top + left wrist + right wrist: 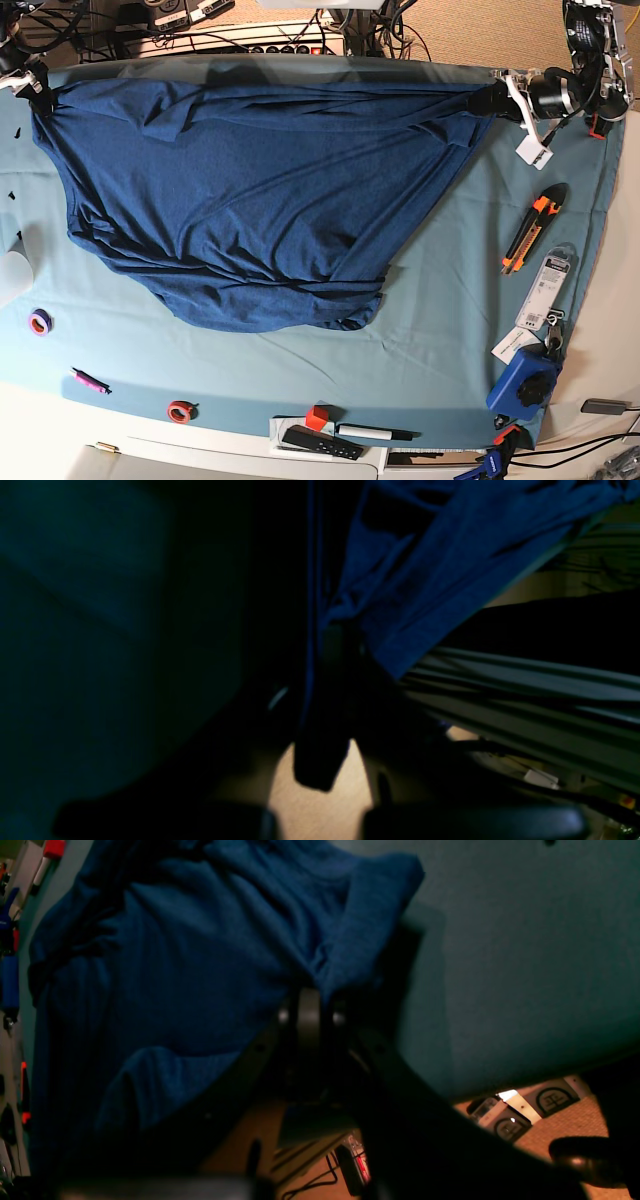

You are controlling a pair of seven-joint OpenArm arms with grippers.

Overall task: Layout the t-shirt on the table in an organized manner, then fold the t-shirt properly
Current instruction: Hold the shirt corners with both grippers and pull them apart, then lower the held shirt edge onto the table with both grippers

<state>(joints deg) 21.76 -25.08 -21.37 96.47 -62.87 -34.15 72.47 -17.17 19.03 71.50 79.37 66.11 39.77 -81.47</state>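
Note:
The dark navy t-shirt (250,200) hangs stretched across the far half of the teal-covered table (450,310), its lower part sagging in wrinkles onto the cloth. My left gripper (497,100) is shut on one corner of the fabric at the far right of the base view. At the far left, my right gripper (38,88) is shut on the opposite corner. In the left wrist view the dark fingers (330,645) pinch bunched t-shirt (450,555). The right wrist view shows the right gripper (309,1007) closed on a fold of the t-shirt (175,965), with the table (525,965) beside it.
On the right side lie an orange-black utility knife (532,228), a packaged item (548,280) and a blue tool (525,385). Along the near edge are a purple tape roll (40,322), pink marker (90,381), red ring (181,411), red cube (317,417) and black remote (320,442).

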